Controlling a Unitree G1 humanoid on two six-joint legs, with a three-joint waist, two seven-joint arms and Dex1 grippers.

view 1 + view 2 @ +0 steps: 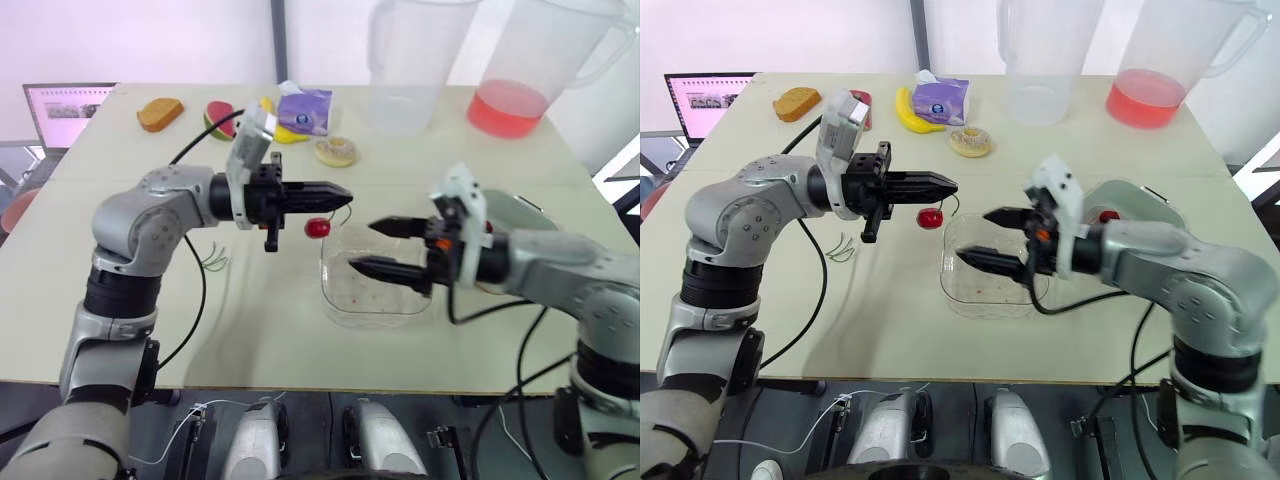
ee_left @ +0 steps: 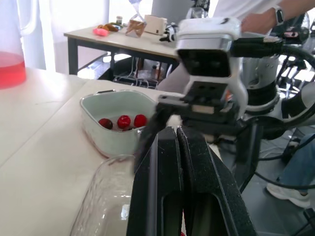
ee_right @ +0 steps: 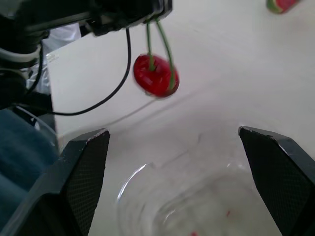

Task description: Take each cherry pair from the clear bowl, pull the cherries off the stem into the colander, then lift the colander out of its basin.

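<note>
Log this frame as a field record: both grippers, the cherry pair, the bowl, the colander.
left gripper: shut on the stems of the cherry pair
cherry pair: one cherry still on its stem, the other stem bare, hanging by the rim of the clear bowl
right gripper: open, above the clear bowl, fingers pointing toward the cherry
colander: three cherries inside
loose stems: on the table beside the left arm

A pale beige counter [image 1: 260, 340] stands before a white wall [image 1: 150, 40] crossed by a dark upright post [image 1: 279, 40]. An open laptop [image 1: 65, 112] sits beyond its far left corner. Further off stands another table [image 2: 108, 39] on dark legs, brightly lit.
</note>
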